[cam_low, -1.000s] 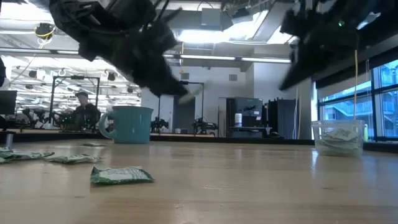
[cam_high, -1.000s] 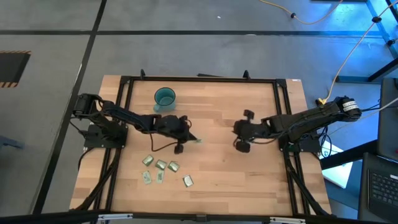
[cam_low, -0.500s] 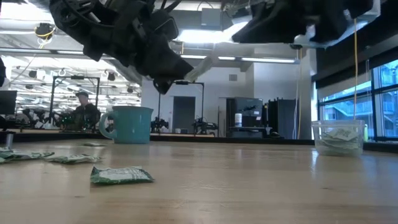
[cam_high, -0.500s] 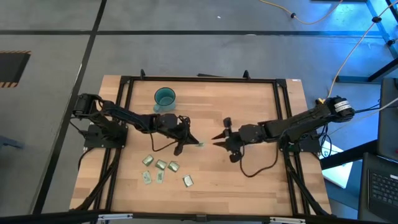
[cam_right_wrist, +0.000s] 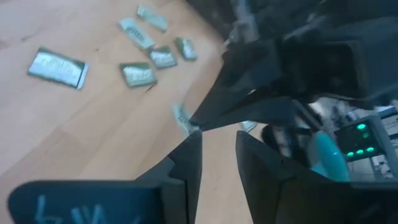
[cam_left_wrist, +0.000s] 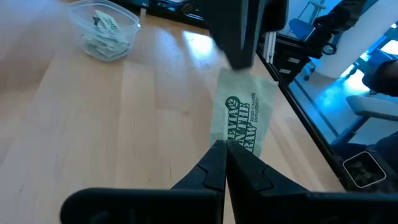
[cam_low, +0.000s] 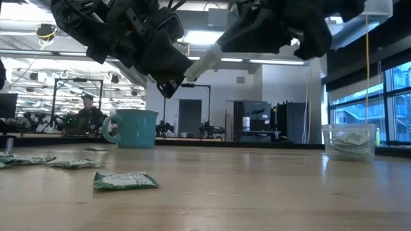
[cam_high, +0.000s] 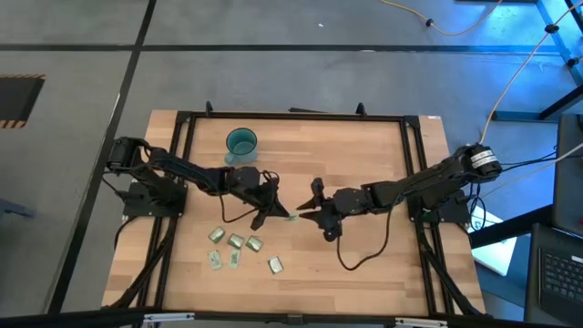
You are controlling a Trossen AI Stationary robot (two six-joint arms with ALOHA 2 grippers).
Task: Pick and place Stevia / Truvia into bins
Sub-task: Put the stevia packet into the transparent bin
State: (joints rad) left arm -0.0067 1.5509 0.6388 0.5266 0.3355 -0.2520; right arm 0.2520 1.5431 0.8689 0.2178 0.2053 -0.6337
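Reaching closer, right tool (cam_high: 301, 211), left tool's (cam_high: 281, 210) sachet (cam_left_wrist: 244, 119)

The left gripper (cam_left_wrist: 224, 163) has its fingers (cam_left_wrist: 208, 168) pinched together on an olive-tan sachet (cam_left_wrist: 244, 115) above the wooden counter (cam_left_wrist: 124, 124). A dark shape overlaps the sachet's far end. A clear cup (cam_left_wrist: 104, 30) of sachets stands farther off.

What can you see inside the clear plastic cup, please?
The clear plastic cup holds several crumpled pale sachets, heaped together; any beneath the top ones are hidden.

Pale wood table (cam_high: 364, 264); teal cup (cam_high: 241, 142), clear cup (cam_low: 349, 140), scattered sachets (cam_high: 236, 241) lying flat on it
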